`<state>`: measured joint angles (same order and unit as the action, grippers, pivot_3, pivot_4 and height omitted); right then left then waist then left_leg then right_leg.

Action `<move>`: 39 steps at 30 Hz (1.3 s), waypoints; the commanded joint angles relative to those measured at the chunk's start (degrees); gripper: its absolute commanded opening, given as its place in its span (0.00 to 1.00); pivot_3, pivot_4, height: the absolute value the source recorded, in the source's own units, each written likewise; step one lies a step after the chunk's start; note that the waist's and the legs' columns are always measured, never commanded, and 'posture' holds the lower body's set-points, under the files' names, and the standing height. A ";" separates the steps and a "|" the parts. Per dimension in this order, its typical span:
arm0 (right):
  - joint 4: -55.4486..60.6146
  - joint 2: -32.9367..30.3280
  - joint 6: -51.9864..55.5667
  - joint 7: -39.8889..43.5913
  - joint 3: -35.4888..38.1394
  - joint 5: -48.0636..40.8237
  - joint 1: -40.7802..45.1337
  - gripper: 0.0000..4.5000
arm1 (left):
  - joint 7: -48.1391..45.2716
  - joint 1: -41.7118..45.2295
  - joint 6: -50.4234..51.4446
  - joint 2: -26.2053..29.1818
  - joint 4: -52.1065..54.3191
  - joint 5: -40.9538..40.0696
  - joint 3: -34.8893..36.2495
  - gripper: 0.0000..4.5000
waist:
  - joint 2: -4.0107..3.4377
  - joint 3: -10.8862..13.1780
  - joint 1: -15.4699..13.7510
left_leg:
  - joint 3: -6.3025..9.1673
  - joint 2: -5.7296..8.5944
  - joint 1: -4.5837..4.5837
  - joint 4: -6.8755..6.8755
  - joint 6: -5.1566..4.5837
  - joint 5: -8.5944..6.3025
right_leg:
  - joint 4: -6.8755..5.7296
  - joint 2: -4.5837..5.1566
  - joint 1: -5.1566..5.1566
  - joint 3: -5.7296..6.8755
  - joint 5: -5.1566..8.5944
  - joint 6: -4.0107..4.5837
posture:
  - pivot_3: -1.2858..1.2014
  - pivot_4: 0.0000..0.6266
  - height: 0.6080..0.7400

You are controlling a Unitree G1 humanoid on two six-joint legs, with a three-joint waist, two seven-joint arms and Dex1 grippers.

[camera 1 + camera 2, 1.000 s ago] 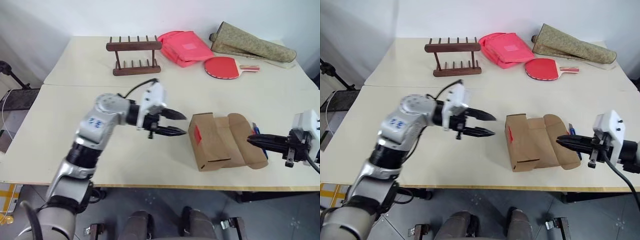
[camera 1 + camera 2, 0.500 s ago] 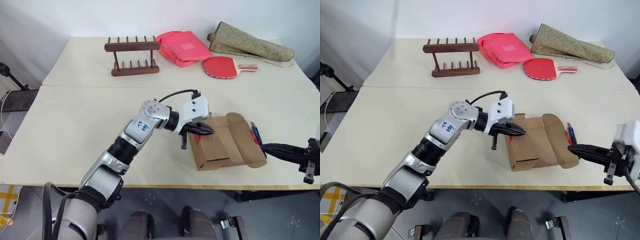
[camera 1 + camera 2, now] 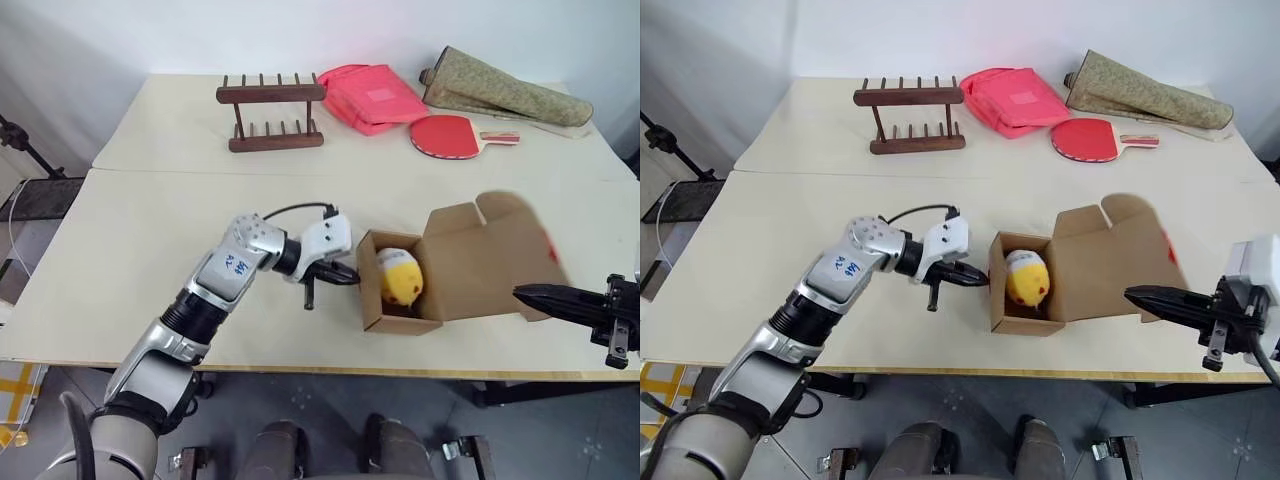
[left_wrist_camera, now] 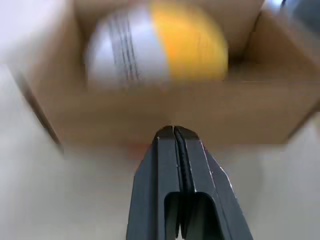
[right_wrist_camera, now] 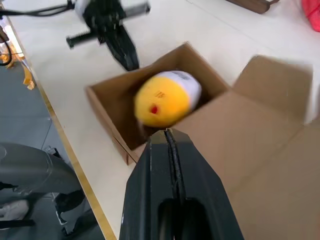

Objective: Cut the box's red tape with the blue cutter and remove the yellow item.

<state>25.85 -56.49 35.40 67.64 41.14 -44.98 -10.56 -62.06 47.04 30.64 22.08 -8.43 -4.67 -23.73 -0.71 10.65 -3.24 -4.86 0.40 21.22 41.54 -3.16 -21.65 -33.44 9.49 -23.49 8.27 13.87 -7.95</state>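
The brown cardboard box (image 3: 398, 322) stands open on the table, its lid (image 3: 480, 262) raised toward the right. Inside lies the yellow item (image 3: 400, 277), a yellow and white ball with red spots. A blurred streak of red tape (image 3: 549, 252) shows on the lid's far edge. My left gripper (image 3: 352, 277) is shut and empty, its tip at the box's left wall (image 4: 150, 125). My right gripper (image 3: 520, 291) is shut and empty, pointing at the lid's lower edge from the right. The blue cutter is hidden.
At the back of the table stand a wooden peg rack (image 3: 272, 110), a pink bag (image 3: 372, 92), a red paddle (image 3: 450, 133) and a patterned rolled cover (image 3: 505, 92). The box sits close to the table's front edge (image 3: 330, 368).
The box has come upright with its lid swung open, baring the yellow item. My left gripper shut and dropped to the box's left wall. The right gripper drew back slightly.
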 commanded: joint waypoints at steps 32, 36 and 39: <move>1.06 1.46 -8.12 6.54 10.42 -3.30 -2.06 1.00 | -15.40 -8.74 0.50 25.92 7.63 -20.21 24.72 0.99 | 0.15 0.11 0.46 | -0.24 0.00 -0.11 -0.17 -0.07 -0.07 | 0.07 -0.04 -0.05 -0.17 0.00 -0.01 | 0.52 0.24 1.00; 1.63 3.17 -9.09 4.70 10.75 -2.34 -2.55 1.00 | -14.76 1.77 8.07 19.05 9.88 -21.93 18.13 0.99 | 0.41 0.10 -0.95 | -0.12 0.08 -0.03 0.03 -0.15 -0.05 | 0.05 -0.05 0.02 -0.45 -0.09 -0.17 | 0.52 0.24 1.00; 0.98 4.11 -10.70 3.98 10.09 -1.04 -2.58 1.00 | -16.41 9.93 9.45 13.30 5.92 -18.21 9.10 0.99 | 0.37 0.08 -0.66 | -0.35 0.15 -0.16 -0.06 -0.14 -0.05 | 0.04 -0.09 0.02 -0.62 -0.10 -0.20 | 0.52 0.24 1.00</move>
<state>26.66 -52.80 26.17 72.30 50.05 -46.18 -13.41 -77.61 54.86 39.26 36.78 -1.66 -24.39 -10.61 -0.33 10.74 -3.90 -5.26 0.56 21.06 41.46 -3.31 -21.70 -33.40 9.39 -23.50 7.63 13.76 -8.15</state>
